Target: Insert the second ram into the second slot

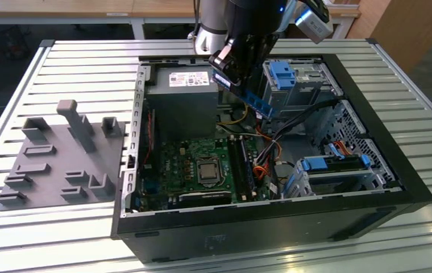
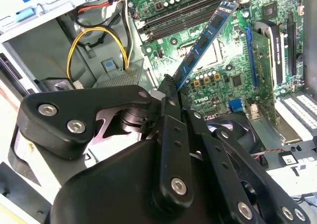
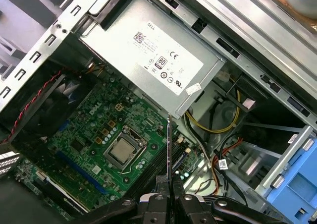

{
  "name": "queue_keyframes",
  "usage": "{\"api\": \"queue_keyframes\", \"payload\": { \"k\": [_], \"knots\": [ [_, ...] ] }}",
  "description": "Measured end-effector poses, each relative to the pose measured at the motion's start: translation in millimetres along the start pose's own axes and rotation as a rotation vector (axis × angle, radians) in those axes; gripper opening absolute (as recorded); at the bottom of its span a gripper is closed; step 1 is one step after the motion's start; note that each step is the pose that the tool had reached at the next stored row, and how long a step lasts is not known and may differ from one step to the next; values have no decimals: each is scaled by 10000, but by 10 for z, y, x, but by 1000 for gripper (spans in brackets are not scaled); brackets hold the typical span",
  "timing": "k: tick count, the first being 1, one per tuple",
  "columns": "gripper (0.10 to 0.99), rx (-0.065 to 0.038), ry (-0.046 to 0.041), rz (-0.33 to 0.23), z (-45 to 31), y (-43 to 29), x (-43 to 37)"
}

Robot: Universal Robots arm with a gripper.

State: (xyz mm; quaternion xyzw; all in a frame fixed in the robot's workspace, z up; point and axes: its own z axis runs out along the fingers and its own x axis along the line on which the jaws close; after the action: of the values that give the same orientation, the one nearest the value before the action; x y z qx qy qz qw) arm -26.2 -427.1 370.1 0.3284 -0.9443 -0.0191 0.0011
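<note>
Where the single claw (image 2: 171, 88) clamps one second ram (image 2: 204, 38), both hang above one motherboard (image 2: 225, 92).

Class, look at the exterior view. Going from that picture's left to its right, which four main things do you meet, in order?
grey plastic fixture → power supply → second ram, held above the motherboard → lower blue-tabbed drive cage
</note>
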Motion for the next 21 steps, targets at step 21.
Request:
{"api": "queue_keyframes", "payload": {
  "k": [21],
  "knots": [
    [137,9,-9,348,0,-18,14]
  ]
}}
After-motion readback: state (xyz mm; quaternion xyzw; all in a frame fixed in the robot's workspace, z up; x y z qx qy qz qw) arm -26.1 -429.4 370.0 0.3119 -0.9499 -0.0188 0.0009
